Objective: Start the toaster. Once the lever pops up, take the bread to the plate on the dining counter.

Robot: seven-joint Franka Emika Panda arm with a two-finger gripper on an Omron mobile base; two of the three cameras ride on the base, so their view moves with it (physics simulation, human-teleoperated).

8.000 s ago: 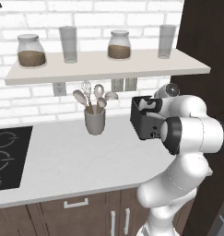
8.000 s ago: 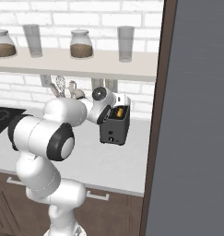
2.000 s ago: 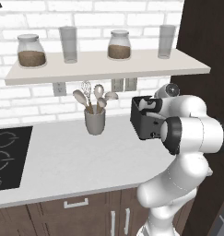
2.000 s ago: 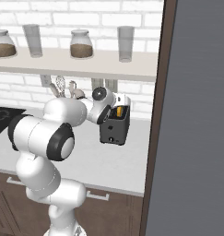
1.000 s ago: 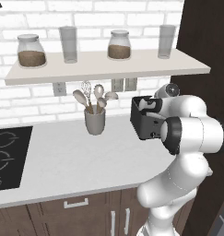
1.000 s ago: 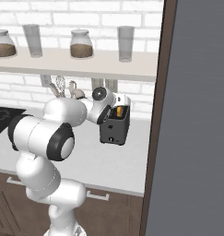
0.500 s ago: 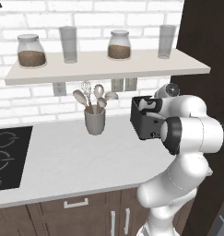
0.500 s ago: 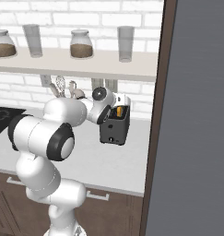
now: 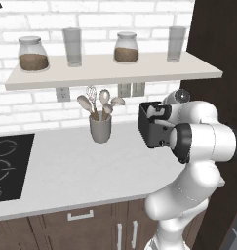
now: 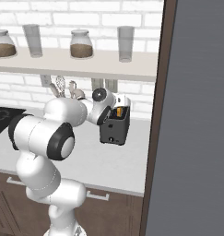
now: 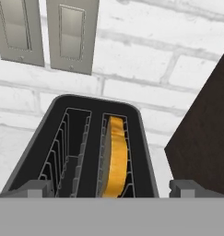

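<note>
Directly below the released end effector [image 11: 109, 188] (fingers spread wide) sits the bread [image 11: 115, 156], in the toaster [image 11: 83, 152].

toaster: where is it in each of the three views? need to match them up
Left base view: toaster right of centre on the worktop, partly behind the arm.
Right base view: centre, beside the dark cabinet panel.
Hand view: lower centre, seen from above, bread in the right slot.
Shared landmark: wall outlets.
</note>
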